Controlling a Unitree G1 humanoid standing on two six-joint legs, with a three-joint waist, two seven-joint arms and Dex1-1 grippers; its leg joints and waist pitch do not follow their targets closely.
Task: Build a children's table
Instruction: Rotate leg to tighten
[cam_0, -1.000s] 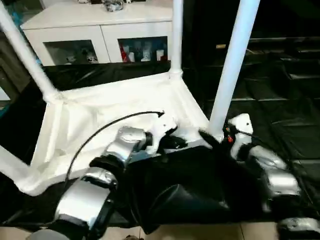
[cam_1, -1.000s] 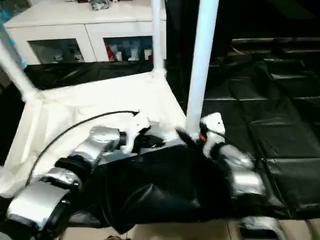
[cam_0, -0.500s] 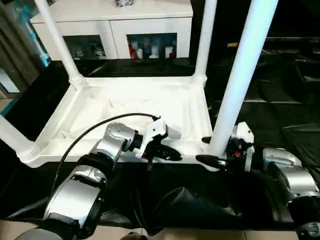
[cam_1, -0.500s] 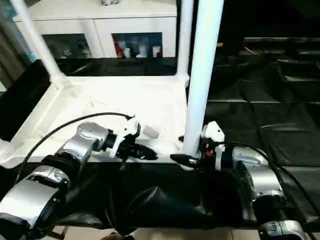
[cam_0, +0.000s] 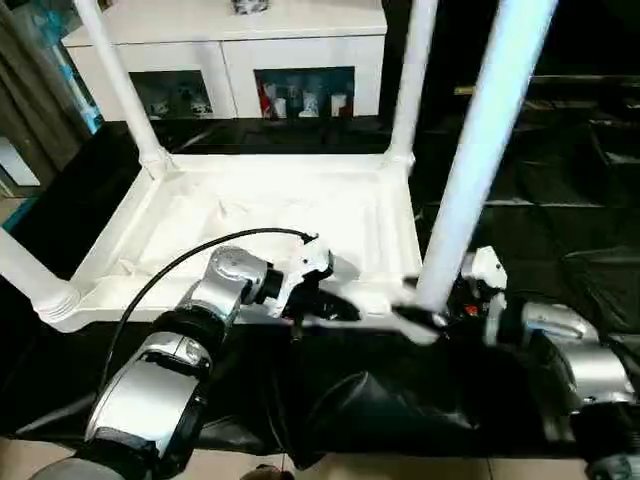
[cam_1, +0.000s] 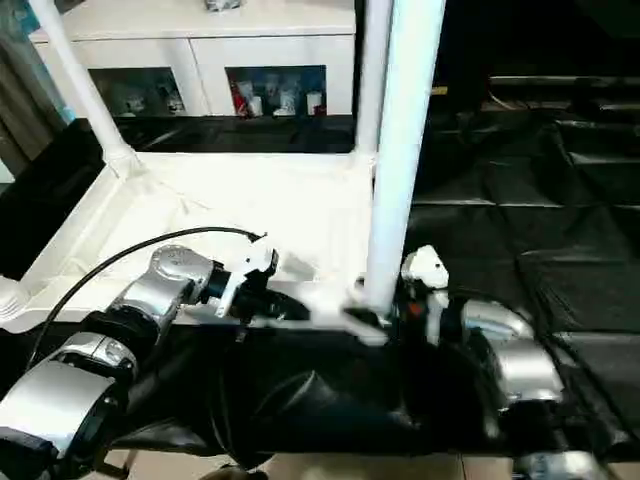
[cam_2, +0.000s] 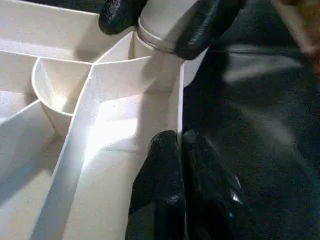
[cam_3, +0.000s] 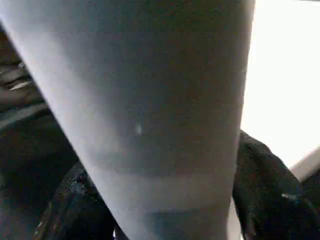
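- Left eye view: you are looking down at the children's table (cam_0: 270, 215), all white plastic, lying upside down on the black-covered work table (cam_0: 560, 200). Its ribbed underside faces up and four tubular legs rise from the rounded corner sockets. The near right leg (cam_0: 480, 150) stands tallest in your view. The left gripper (cam_0: 335, 308) rests at the table's near rim with its black fingers pinched on the rim wall, holding it. The right gripper (cam_0: 425, 310) sits at the foot of the near right leg, its fingers apart on either side of the tube.
- Right eye view: the same scene from slightly aside. Behind the work table you can see a white cabinet (cam_1: 200, 40) with glass-fronted compartments; small items, some red and white, stand inside, too small to name. A black cable (cam_1: 130, 255) arcs over the left forearm.
- Left wrist view: here you get what the head views hide. The left gripper's two fingers (cam_2: 165, 190) lie closed on either side of the table's outer rim wall. Beyond them, the underside ribs meet a curved socket wall, and the right gripper's black fingers straddle the base of the leg (cam_2: 165, 20) where it enters the corner socket.
- Right wrist view: the white leg (cam_3: 150, 100) stands close before the camera, with a black fingertip (cam_3: 265, 185) showing to each side of it, spread around the tube.
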